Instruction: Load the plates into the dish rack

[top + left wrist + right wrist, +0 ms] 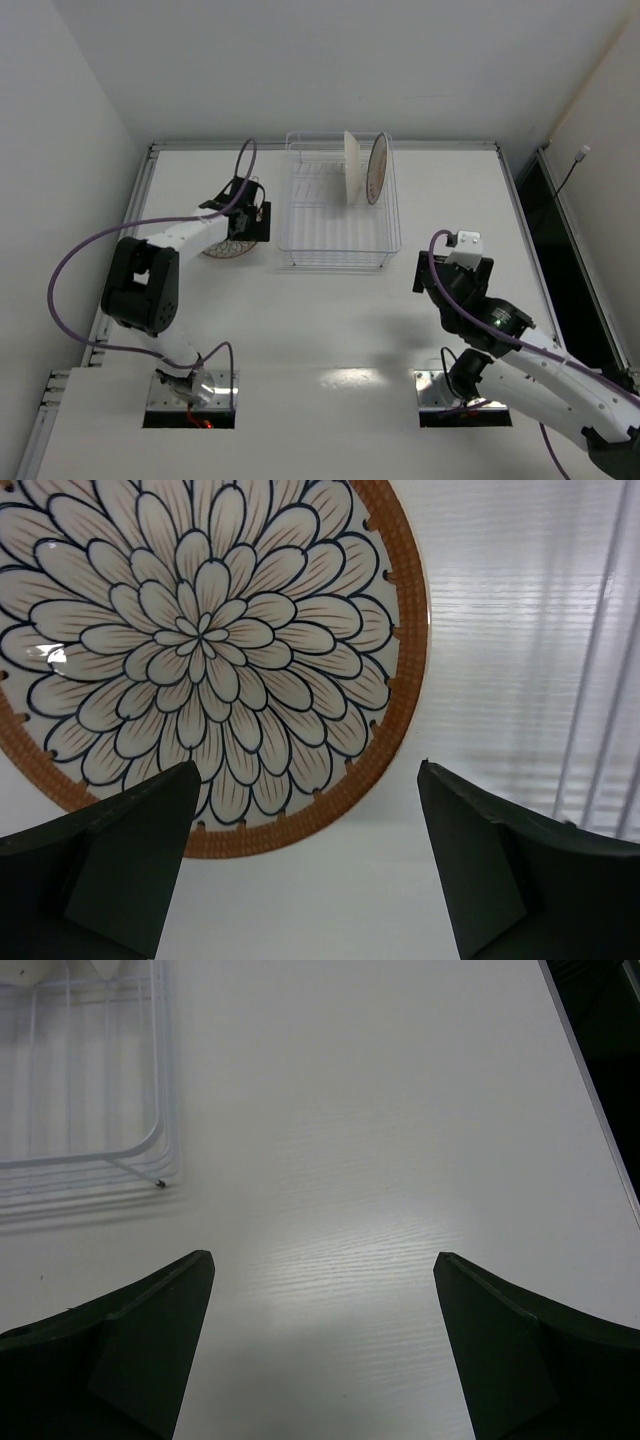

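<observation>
Top external view: a white wire dish rack (335, 262) is sitting at the middle of the tabletop's (330, 340) far edge. Two of the plates are standing on edge, side by side, in its far right corner. A pale-backed plate (352, 168) is on the left and a brown-rimmed plate (377, 170) on the right is showing its patterned face to the camera. A third, flower-patterned plate (222, 250) is lying flat on the tabletop just left of the rack's near left corner, partly hidden under the left arm's wrist. From the left wrist camera, the left gripper (307, 768) is hanging over this plate's rim with its dark fingers (130, 860) spread wide and nothing between them. One finger is overlapping the orange-brown rim in the view and the other is standing over bare tabletop beside it; whether either is touching cannot be told. From the right wrist camera, the right gripper (322, 1258) is hovering above bare tabletop off the rack's near right corner. Its fingers are also spread wide and gripping nothing, and the rack's rounded corner wires are showing at the upper left of that view.
</observation>
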You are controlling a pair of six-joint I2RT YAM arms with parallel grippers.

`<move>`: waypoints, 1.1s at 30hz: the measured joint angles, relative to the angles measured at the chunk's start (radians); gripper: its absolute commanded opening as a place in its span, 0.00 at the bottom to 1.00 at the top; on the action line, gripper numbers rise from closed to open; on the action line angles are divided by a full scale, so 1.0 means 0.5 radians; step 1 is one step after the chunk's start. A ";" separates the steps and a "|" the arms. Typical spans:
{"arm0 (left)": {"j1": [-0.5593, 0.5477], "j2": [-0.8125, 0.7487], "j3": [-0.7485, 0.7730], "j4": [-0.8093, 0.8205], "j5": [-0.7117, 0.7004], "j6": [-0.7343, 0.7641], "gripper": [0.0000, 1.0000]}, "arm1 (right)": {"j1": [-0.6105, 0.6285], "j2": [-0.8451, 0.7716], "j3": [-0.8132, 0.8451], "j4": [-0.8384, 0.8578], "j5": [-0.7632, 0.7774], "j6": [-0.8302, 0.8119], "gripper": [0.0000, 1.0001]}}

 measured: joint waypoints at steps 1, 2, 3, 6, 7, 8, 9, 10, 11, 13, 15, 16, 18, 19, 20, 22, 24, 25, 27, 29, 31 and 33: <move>-0.005 0.068 0.037 -0.006 -0.004 0.022 0.89 | 0.011 0.008 0.000 0.002 -0.001 0.000 0.91; -0.010 0.125 0.065 -0.015 -0.010 0.040 0.89 | 0.019 0.014 0.000 0.003 -0.001 -0.002 0.91; -0.015 0.177 0.088 -0.018 -0.016 0.057 0.89 | 0.030 0.018 0.000 0.005 -0.001 -0.005 0.91; -0.031 0.290 0.131 -0.038 -0.027 0.107 0.89 | 0.053 0.024 0.000 0.005 0.000 -0.007 0.91; -0.039 0.308 0.137 -0.049 -0.030 0.124 0.89 | 0.058 0.024 0.000 0.005 0.000 -0.007 0.91; -0.045 0.323 0.146 -0.062 -0.033 0.135 0.89 | 0.066 0.021 0.000 0.007 0.001 -0.007 0.91; -0.051 0.345 0.164 -0.072 -0.037 0.144 0.89 | 0.072 0.021 0.000 0.007 0.001 -0.007 0.91; -0.055 0.368 0.185 -0.076 -0.045 0.150 0.88 | 0.079 0.021 0.000 0.007 0.001 -0.007 0.91; -0.056 0.395 0.208 -0.077 -0.056 0.156 0.86 | 0.087 0.021 0.000 0.008 0.002 -0.007 0.91; -0.056 0.449 0.243 -0.076 -0.076 0.163 0.82 | 0.099 0.018 0.000 0.010 0.004 -0.006 0.91; -0.056 0.488 0.266 -0.088 -0.098 0.172 0.70 | 0.108 0.017 0.000 0.010 0.005 -0.006 0.91; -0.056 0.497 0.278 -0.090 -0.112 0.169 0.60 | 0.112 0.017 0.000 0.010 0.006 -0.006 0.91; -0.056 0.535 0.314 -0.108 -0.101 0.195 0.25 | 0.121 0.017 0.000 0.010 0.006 -0.006 0.91; -0.061 0.558 0.332 -0.114 -0.124 0.189 0.24 | 0.121 0.017 0.000 0.010 0.007 -0.006 0.91; -0.069 0.582 0.365 -0.134 -0.191 0.220 0.21 | 0.126 0.017 0.000 0.009 0.010 -0.006 0.91; -0.072 0.616 0.423 -0.146 -0.270 0.246 0.15 | 0.138 0.017 0.000 0.010 0.009 -0.005 0.91; -0.058 0.637 0.455 -0.156 -0.304 0.243 0.00 | 0.153 0.017 0.000 0.009 0.010 -0.005 0.91; -0.052 0.645 0.459 -0.166 -0.307 0.242 0.00 | 0.158 0.017 0.000 0.010 0.010 -0.005 0.91; -0.051 0.648 0.459 -0.200 -0.315 0.241 0.00 | 0.160 0.017 0.000 0.010 0.011 -0.005 0.90; -0.051 0.632 0.459 -0.219 -0.311 0.228 0.00 | 0.160 0.017 0.000 0.009 0.012 -0.005 0.90; -0.047 0.584 0.456 -0.240 -0.293 0.188 0.00 | 0.160 0.017 0.000 0.009 0.012 -0.005 0.90; -0.040 0.478 0.455 -0.278 -0.247 0.122 0.00 | 0.160 0.017 0.000 0.009 0.014 -0.005 0.90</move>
